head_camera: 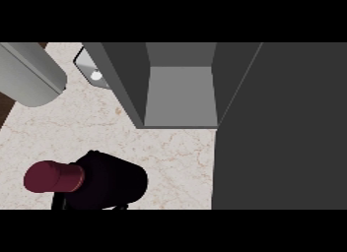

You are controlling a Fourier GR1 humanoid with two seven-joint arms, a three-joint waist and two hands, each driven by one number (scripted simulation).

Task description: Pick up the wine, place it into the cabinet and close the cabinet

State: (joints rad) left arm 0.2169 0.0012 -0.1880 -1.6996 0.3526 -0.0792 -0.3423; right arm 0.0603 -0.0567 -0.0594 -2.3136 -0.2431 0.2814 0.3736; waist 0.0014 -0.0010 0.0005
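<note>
Cabinet of dark grey panels (180, 93) stands open above the pale marble worktop (82, 128), and the dark wine bottle with a maroon cap (54, 177) lies low at left, well short of the opening. Black shapes beneath it may be my hand (60, 202), but I cannot tell whether it is spread or clasping. Lifting on an unsure hold, I judge, could let the bottle slip or clip the cabinet's side wall.

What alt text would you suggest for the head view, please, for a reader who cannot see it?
A wine bottle with a maroon cap shows at lower left, cap pointing left, over a pale marble counter. Above it a grey cabinet stands open, its dark door filling the right side.
</note>
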